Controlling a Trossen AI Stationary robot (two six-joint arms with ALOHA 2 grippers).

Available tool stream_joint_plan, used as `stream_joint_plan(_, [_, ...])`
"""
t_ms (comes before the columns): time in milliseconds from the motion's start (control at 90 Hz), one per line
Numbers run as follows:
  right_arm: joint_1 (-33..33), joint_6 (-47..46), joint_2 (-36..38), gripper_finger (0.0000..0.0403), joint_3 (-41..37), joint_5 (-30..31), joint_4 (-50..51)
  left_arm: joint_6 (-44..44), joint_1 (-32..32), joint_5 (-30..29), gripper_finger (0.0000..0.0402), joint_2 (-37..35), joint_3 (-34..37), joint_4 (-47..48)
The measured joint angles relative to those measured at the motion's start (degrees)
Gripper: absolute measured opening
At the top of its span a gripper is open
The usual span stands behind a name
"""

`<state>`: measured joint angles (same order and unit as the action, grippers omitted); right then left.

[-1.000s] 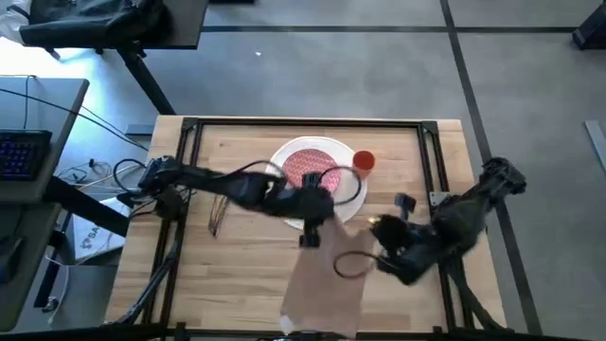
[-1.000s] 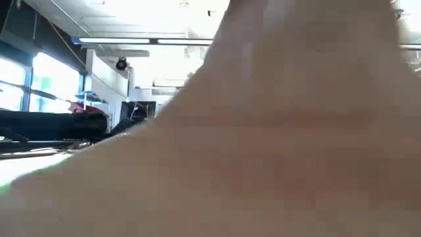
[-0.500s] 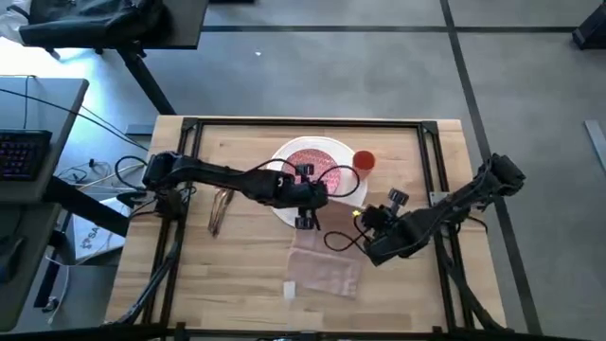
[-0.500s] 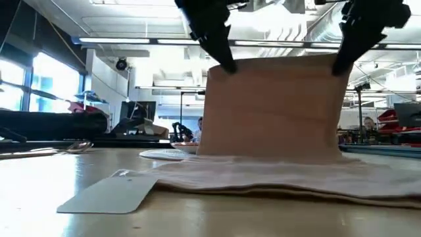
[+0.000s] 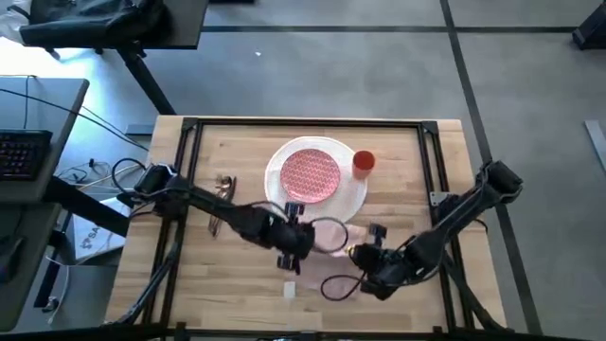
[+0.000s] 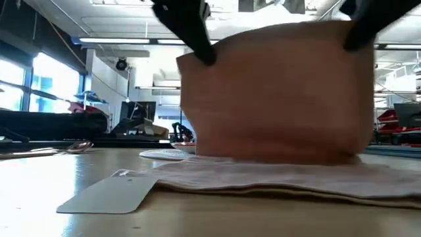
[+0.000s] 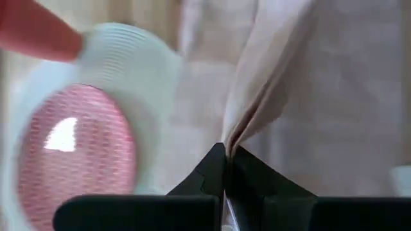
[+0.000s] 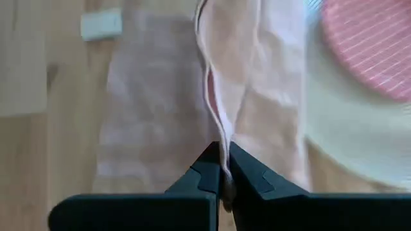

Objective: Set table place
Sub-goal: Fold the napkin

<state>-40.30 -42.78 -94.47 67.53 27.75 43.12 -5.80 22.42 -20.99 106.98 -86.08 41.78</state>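
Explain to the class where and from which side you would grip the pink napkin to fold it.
Grip the napkin at the two corners of its raised edge, from above. Both wrist views show thin cloth pinched between shut jaws, the left gripper and right gripper one at each corner, while the rest lies flat on the table.

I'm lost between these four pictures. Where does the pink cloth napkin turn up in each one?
High view: the napkin lies near the table's front edge, between the two tools, partly hidden by them.
Low view: it fills the middle, one fold lifted, the rest flat on the wood.
Left wrist view: its edge is pinched by that tool.
Right wrist view: likewise.
Shared landmark: the red-patterned plate.
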Motion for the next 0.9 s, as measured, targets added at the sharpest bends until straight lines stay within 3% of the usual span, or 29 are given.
stream_joint_plan(178, [-1.61,-0.93,-4.91,0.0000,0.00,-2.46,-2.26,-5.99,4.41,1.14,0.0000,0.05,5.18,-8.35])
stream_joint_plan(322, [-1.86,-2.68,-5.52,0.0000,0.38,-1.10,0.70,-6.57,6.22,0.51,0.0000,0.09,7.00,-14.86])
stream_joint_plan(422, [-1.35,-6.62,-5.40,0.0000,3.57,4.79,11.57,-4.33,4.99,-3.55,0.0000,0.07,5.96,-16.05])
stream_joint_plan(589, [1.18,-16.52,-5.24,0.0000,9.46,18.06,35.60,4.51,-0.84,-15.76,0.0000,0.04,5.37,-17.11])
stream_joint_plan(689, [2.46,-21.75,-5.15,0.0000,10.64,25.39,45.17,8.25,-5.37,-17.65,0.0000,0.04,5.34,-18.70])
stream_joint_plan(789, [3.29,-20.15,-5.15,0.0000,9.53,24.84,42.98,8.58,-8.81,-13.60,0.0000,0.04,6.55,-19.30])
stream_joint_plan(900, [2.62,-14.88,-5.15,0.0000,6.48,19.88,32.28,6.13,-9.28,-8.48,0.0000,0.04,8.99,-19.02])
